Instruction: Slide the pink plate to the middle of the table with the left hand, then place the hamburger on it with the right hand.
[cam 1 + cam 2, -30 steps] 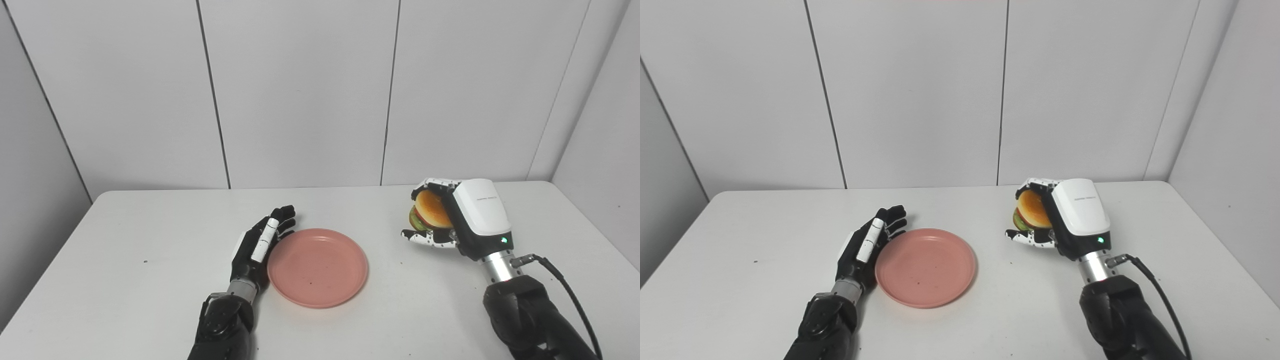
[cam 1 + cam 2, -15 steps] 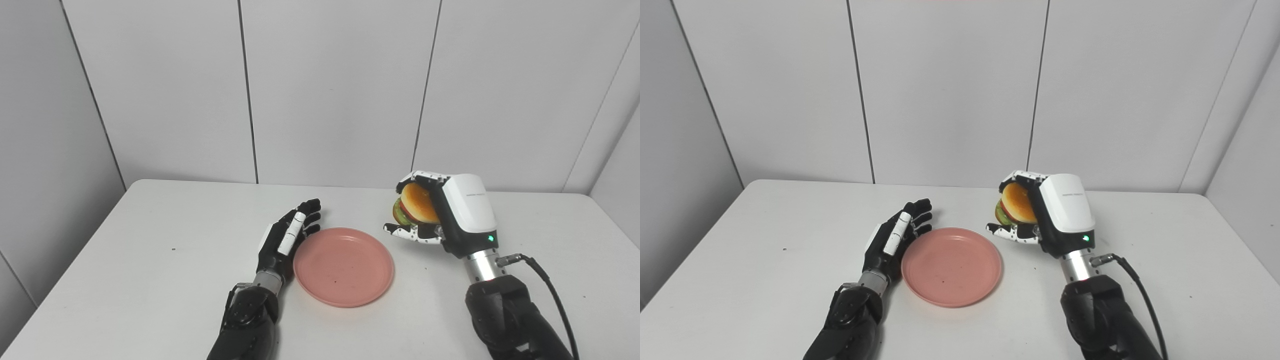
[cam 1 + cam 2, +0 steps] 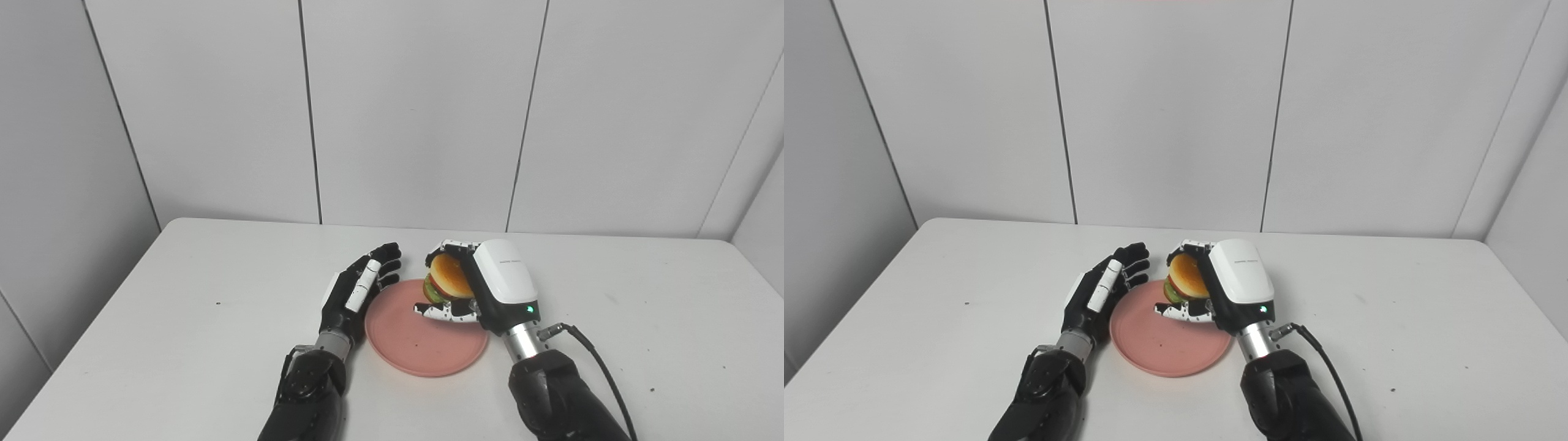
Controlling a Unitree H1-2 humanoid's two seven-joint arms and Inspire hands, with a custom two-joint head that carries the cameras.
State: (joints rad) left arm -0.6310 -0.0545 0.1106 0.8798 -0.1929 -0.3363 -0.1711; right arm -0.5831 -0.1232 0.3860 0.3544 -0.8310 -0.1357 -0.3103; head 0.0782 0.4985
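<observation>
The pink plate (image 3: 416, 343) lies flat near the middle of the white table (image 3: 184, 294). My left hand (image 3: 358, 291) is open, fingers straight, its edge against the plate's left rim; it also shows in the right eye view (image 3: 1099, 294). My right hand (image 3: 484, 288) is shut on the hamburger (image 3: 450, 278) and holds it tilted on its side, a little above the plate's far right part. The bun, red and green layers show between the fingers. In the right eye view the hamburger (image 3: 1185, 278) hangs over the plate (image 3: 1164, 346).
The table's back edge meets grey wall panels (image 3: 416, 110). A black cable (image 3: 594, 361) runs from my right wrist. Small dark specks lie on the table top.
My right hand has carried the hamburger leftward from the right side of the table to above the plate. The camera has shifted, so the whole picture moved. The left hand stays at the plate's rim.
</observation>
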